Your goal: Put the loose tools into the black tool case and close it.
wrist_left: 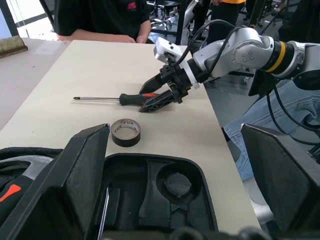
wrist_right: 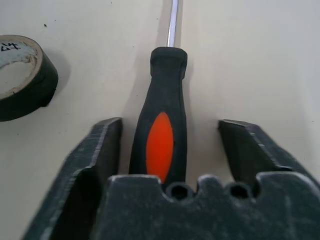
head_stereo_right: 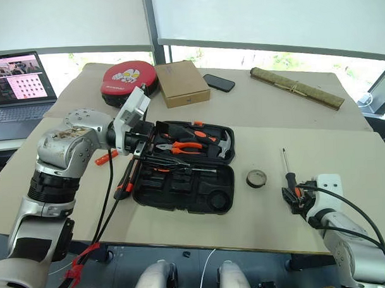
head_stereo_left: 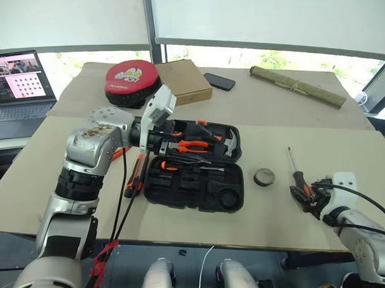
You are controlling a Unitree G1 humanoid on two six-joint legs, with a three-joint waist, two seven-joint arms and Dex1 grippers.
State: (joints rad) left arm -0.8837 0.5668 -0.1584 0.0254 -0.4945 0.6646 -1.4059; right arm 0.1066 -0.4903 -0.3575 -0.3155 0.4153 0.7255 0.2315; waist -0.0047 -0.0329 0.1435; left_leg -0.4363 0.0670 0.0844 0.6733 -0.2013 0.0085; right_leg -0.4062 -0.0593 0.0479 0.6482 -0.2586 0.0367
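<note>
A: Can you read any writing anywhere on the counter?

B: Barely. The roll of tape (wrist_right: 20,75) has dark marks on its pale inner face, something like two digits, but I cannot make them out.

A: And the round red pad (head_stereo_right: 128,80)?

B: It carries a white and yellow emblem with a line of white lettering beneath, too small to read.

A: The laptop (head_stereo_left: 18,84)?

B: Its screen shows a pink grid of small squares; no words are legible.
</note>
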